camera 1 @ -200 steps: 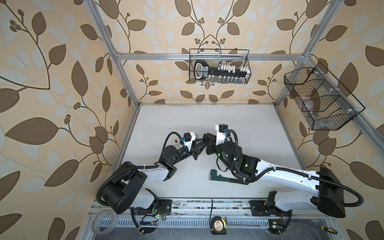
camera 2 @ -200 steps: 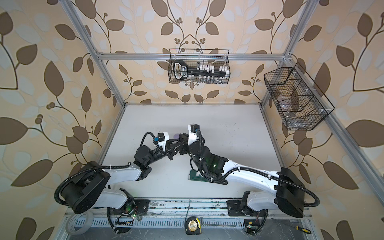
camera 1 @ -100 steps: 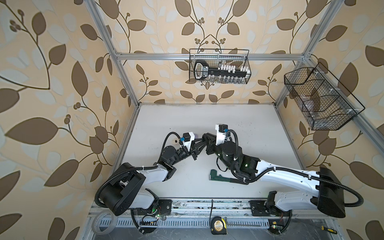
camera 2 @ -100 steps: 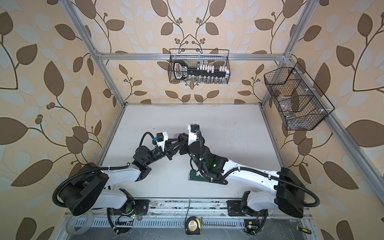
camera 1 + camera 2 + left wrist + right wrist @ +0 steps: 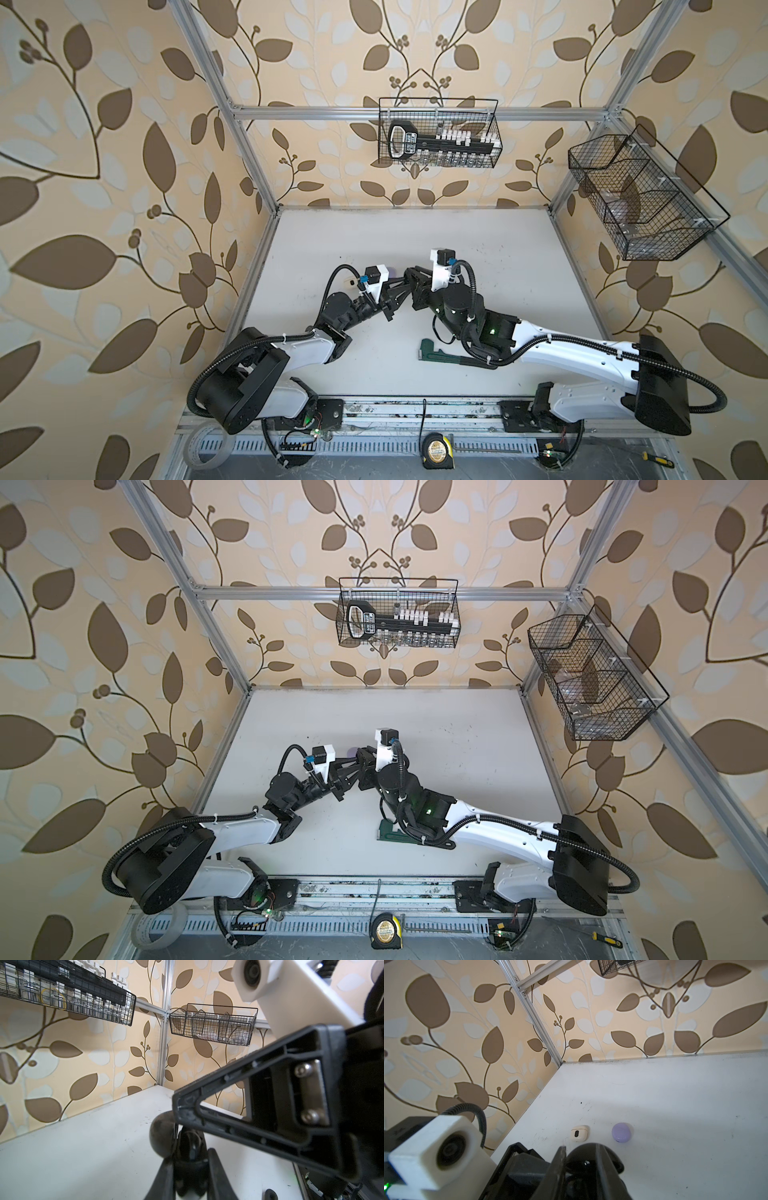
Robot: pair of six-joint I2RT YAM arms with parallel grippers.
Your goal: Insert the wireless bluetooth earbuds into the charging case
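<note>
The left gripper (image 5: 190,1157) was clamped tight on the black charging case (image 5: 162,1134), holding it lid-open over the white table (image 5: 83,1157). The right gripper (image 5: 582,1159) straddled the same case from the opposite side; whether its jaws pinched anything could not be told. What looked like a black earbud (image 5: 192,1147) sat inside, too dim to confirm. A white case (image 5: 579,1133) and a lavender case (image 5: 622,1132) lay nearby, side by side

Leaf-patterned beige walls (image 5: 124,166) enclose a white tabletop (image 5: 374,232).
</note>
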